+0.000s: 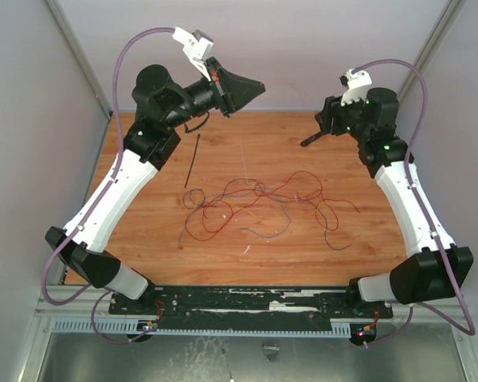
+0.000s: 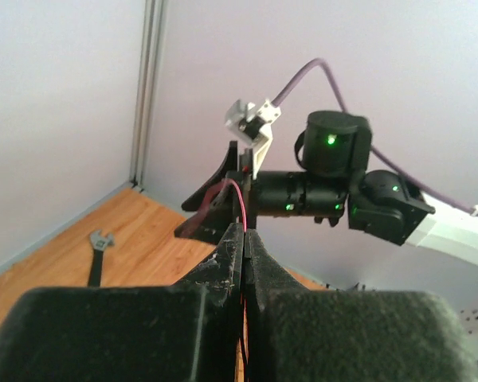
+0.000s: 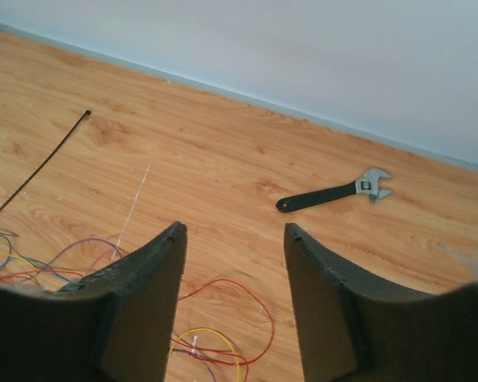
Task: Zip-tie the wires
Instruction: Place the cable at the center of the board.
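The wires (image 1: 259,199) lie as a loose, mostly red tangle in the middle of the wooden table, and some red and yellow loops (image 3: 223,318) show below my right fingers. The zip tie (image 1: 193,159) is a thin black strip lying flat to the left of the tangle, apart from it; the right wrist view has the zip tie (image 3: 40,165) at its left. My left gripper (image 1: 259,86) is raised at the back left with its jaws pressed together (image 2: 244,235). A thin red strand shows just past its tips. My right gripper (image 1: 323,123) hovers at the back right, open and empty (image 3: 233,227).
A small black-handled wrench (image 1: 309,141) lies on the table by the right gripper, also visible as the wrench (image 3: 331,193) beyond the right fingers. Grey walls close off the back and both sides. The right arm (image 2: 334,183) shows in the left wrist view.
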Controlling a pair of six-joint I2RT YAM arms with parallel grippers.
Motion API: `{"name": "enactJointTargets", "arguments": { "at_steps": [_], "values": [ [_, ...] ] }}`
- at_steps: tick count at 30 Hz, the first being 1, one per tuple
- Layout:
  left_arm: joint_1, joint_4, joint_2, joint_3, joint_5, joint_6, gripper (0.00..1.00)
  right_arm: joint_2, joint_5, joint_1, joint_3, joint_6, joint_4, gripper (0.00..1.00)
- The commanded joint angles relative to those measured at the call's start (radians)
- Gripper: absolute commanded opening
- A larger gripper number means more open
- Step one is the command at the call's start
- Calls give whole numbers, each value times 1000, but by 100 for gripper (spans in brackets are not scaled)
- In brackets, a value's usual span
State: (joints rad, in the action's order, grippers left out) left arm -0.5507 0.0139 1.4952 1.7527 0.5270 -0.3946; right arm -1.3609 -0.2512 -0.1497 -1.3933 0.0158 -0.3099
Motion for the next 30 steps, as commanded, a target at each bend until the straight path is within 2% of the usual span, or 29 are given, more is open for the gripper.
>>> {"name": "enactJointTargets", "arguments": {
  "at_steps": [1,6,10,14,19,26,30],
  "values": [
    [-5,40,-12,60,18,-33,0,14,34,12,-3,-12,20,59],
    [-5,-9,11,115,-38,-2,0,87,39,16,28,-21,-5,71],
    [-5,-14,30,148,-37,-6,0,125,112,18,68,-28,-66,74],
    [-5,-14,34,161,-37,-5,0,155,-15,19,198,-5,-48,78],
    [-5,-14,27,164,-42,2,0,227,-271,12,478,117,151,77],
    [-5,-14,7,167,-44,8,0,226,-441,-35,716,200,361,77],
    [-5,-14,-5,163,-45,12,0,222,-471,-87,794,194,475,77]
  ]
}}
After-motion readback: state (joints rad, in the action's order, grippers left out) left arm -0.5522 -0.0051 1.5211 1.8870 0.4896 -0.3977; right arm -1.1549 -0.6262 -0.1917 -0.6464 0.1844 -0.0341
